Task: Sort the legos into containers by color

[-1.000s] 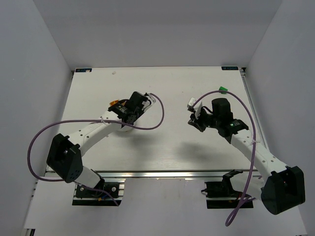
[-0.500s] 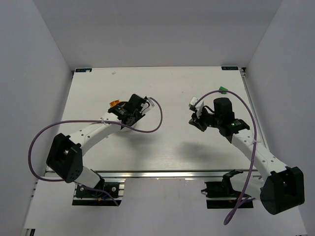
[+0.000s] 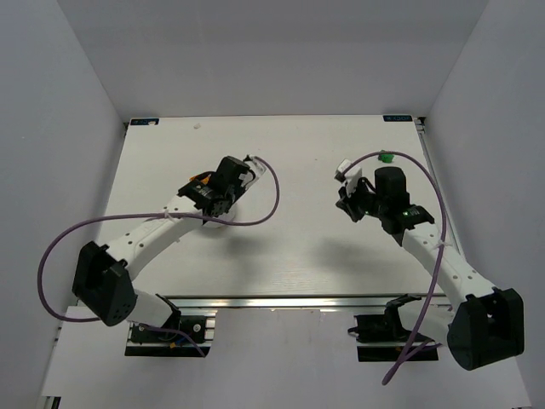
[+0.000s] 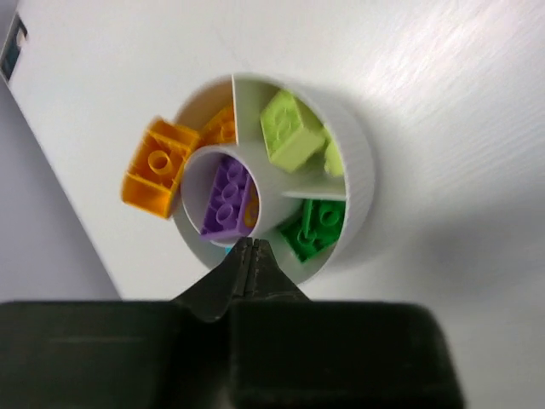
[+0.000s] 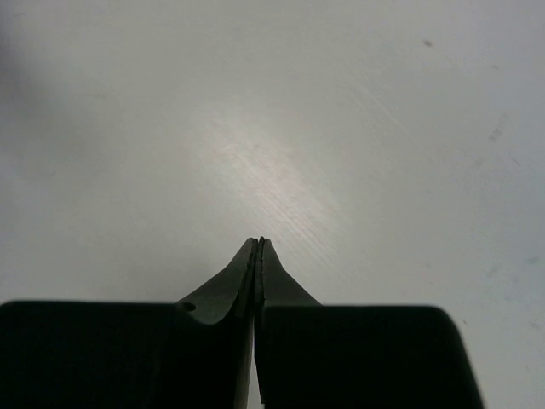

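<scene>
Honestly, sorting looks nearly done: tiny plastic legos (image 4: 289,132) sit colour-grouped in the round white divided bowl (image 4: 359,170), one orange brick (image 4: 155,168) overhanging its rim. Left gripper (image 4: 248,247) and right gripper (image 5: 258,245) are both pinched closed, empty.

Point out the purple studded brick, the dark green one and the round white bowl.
purple studded brick (image 4: 226,198): left wrist view, studded top.
dark green studded brick (image 4: 313,228): left wrist view, studded top.
round white bowl (image 4: 359,170): left wrist view, outer wall.
</scene>
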Action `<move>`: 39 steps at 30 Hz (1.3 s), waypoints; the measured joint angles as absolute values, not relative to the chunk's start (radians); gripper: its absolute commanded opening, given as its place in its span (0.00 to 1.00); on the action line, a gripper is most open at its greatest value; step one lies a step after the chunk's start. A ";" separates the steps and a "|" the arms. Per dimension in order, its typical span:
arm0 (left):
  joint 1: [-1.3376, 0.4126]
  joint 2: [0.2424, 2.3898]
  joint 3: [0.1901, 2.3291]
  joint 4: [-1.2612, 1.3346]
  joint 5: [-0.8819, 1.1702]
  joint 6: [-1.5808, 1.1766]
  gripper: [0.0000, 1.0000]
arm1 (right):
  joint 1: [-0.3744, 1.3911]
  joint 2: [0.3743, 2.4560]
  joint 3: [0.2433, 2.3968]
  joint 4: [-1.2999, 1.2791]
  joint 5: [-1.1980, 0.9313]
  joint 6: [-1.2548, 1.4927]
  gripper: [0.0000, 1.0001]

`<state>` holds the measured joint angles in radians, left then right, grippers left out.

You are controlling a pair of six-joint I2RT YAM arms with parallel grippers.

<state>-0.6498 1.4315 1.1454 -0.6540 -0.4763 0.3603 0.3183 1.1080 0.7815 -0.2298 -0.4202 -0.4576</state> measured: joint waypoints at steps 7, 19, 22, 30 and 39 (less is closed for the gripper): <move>-0.640 1.158 1.129 -0.491 -0.253 0.041 0.73 | 0.242 1.396 0.955 -0.173 -0.097 -0.293 0.76; -0.637 1.003 0.760 -0.319 -0.026 -0.094 0.86 | 0.031 2.045 1.740 -0.442 -0.063 -0.470 0.84; -0.637 0.963 0.722 -0.310 -0.031 -0.087 0.87 | -0.013 2.150 1.872 -0.512 -0.061 -0.575 0.77; -0.637 0.884 0.699 -0.280 -0.057 -0.077 0.88 | -0.075 2.307 1.990 -0.630 -0.065 -0.823 0.72; -0.637 0.884 0.693 -0.275 -0.076 -0.076 0.88 | -0.069 2.422 2.088 -0.635 -0.094 -0.913 0.72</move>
<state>-0.6369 0.8845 0.6926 -0.2752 -0.0761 -0.0761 -0.0692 2.4222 2.0876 -0.6350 -0.0940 -0.9134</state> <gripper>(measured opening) 0.883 0.720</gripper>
